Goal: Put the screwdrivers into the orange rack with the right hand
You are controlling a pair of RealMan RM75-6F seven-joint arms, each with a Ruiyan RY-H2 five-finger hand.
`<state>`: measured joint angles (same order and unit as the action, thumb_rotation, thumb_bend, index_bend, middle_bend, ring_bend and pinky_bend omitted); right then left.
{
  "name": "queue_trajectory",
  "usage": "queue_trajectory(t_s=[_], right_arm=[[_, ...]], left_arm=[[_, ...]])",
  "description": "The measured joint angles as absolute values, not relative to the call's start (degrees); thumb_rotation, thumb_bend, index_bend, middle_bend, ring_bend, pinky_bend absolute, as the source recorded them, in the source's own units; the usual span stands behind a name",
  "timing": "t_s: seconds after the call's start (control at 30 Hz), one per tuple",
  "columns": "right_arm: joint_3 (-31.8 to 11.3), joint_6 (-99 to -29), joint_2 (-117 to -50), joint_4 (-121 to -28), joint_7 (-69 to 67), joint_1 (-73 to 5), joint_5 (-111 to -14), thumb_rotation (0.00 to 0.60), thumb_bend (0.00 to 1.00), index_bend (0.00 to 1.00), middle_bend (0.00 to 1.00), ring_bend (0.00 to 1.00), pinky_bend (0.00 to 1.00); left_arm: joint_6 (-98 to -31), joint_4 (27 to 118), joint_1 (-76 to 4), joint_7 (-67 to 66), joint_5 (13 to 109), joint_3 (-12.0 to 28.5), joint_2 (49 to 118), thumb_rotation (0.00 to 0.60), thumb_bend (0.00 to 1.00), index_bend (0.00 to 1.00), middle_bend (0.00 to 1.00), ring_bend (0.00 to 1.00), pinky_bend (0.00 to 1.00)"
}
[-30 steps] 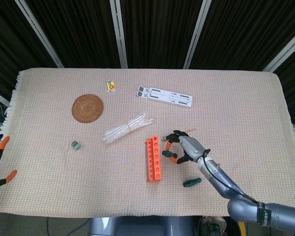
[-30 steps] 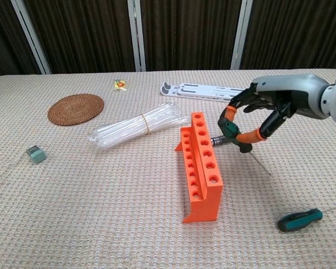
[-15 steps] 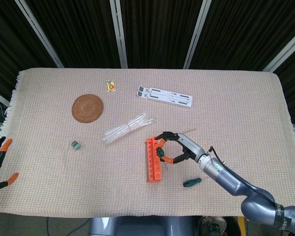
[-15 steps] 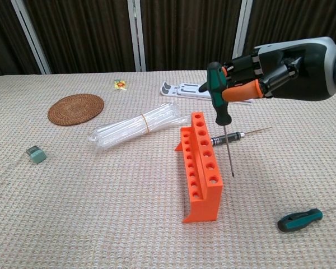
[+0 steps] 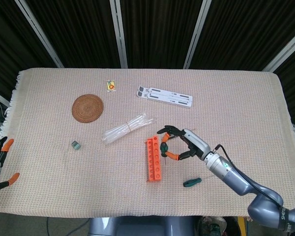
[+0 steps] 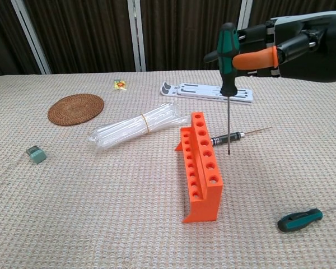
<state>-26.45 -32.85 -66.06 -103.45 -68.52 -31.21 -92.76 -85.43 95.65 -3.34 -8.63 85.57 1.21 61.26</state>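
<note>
We are gripping the green-handled screwdriver [image 6: 228, 61] upright in our right hand [image 6: 280, 47], tip hanging just right of the orange rack [image 6: 201, 168], above its far holes.

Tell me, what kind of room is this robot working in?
Probably a robot test lab, not a home: a table under a woven cloth, dark curtains behind, and practice items laid out, like an orange rack and a screwdriver in the right hand.

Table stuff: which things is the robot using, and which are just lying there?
For the job: right hand, screwdriver it holds, orange rack, black screwdriver, green screwdriver.
Just lying about: round mat, plastic tubes, white stand, small block.
</note>
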Motion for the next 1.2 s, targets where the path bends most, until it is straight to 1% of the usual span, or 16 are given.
queue_trajectory(t_s=[0.27,0.5,0.9,1.2], right_arm=[[-22.14,-38.58,-63.66,-103.29,-75.58,-33.73,-95.42,0.6,0.44,0.63,0.2,0.0,0.0],[-17.85,-43.05,-63.51,-102.97,-79.18,-36.41,-96.44,0.6,0.44,0.64,0.2,0.0,0.0],[-12.86,-46.01,-67.24,-100.37,-76.36,-39.24,-93.54,0.6,0.44,0.64,0.2,0.0,0.0],[-10.47,-47.34,-67.75,-100.17,-75.46,-40.77,-92.26,0.6,0.44,0.64,0.2,0.0,0.0]], left_arm=[[-84.65,95.93,-3.78,-8.52,85.35,1.27,61.28,0.6,0.2,0.0,0.0,0.0,0.0],[-84.04,95.9,-4.07,-8.69,84.68,1.45,61.33,0.6,0.2,0.0,0.0,0.0,0.0],[-84.62,95.61,-3.79,-8.48,84.7,1.41,61.17,0.6,0.2,0.0,0.0,0.0,0.0],[-84.72,95.69,-3.81,-8.46,84.79,1.43,61.13,0.6,0.2,0.0,0.0,0.0,0.0]])
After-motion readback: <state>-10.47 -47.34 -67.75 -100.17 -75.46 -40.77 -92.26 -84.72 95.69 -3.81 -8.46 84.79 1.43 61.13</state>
